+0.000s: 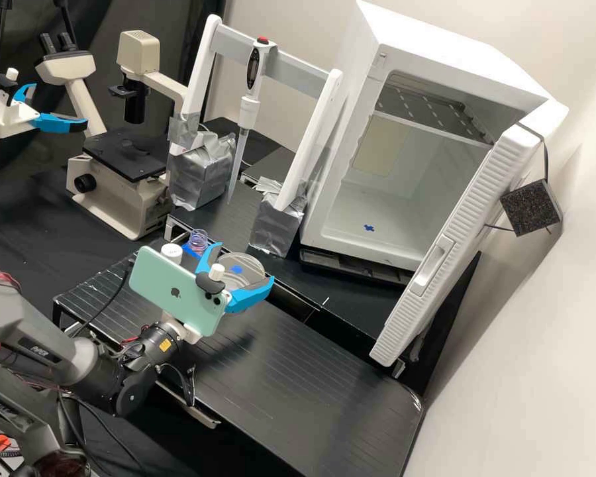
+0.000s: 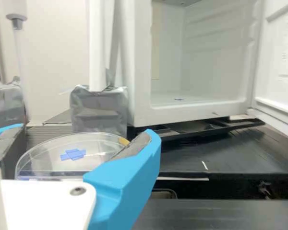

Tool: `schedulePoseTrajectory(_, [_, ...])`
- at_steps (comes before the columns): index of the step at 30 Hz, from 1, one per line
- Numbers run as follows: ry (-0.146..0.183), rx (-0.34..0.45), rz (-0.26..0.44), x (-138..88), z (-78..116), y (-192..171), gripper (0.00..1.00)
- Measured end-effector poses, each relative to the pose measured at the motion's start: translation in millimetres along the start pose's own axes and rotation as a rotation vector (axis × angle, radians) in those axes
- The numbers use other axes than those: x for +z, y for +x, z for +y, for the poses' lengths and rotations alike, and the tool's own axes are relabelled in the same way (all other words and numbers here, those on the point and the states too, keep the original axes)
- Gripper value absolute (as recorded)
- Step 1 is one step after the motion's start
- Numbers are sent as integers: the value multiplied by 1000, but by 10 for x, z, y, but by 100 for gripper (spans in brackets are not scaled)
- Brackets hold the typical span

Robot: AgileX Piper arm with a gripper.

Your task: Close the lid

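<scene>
Though wide apart, jaws [image 1: 244, 265] either side of the clear lid [image 2: 98, 147], any hold uncertain.

Bright, even light filled the high view, strongest on the pale wall [image 1: 556, 344] and white cabinet [image 1: 536, 79] beyond the jaws, while the black curtain [image 1: 159, 13] well past them sank into gloom. A soft-edged shadow lay on the table [image 1: 324, 404] beneath the jaws, among thin streaks of sheen. In the wrist view, pale glints edged the clear lid [image 2: 103, 146] between the jaws, and a dull gloss lay beyond them.
</scene>
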Motion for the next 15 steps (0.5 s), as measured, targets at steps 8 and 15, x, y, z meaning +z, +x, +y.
schedulePoseTrajectory(8, [-27, -29, 5, -3, -88, 57, 0])
schedulePoseTrajectory(15, [-39, -59, -21, 54, -141, 86, 0])
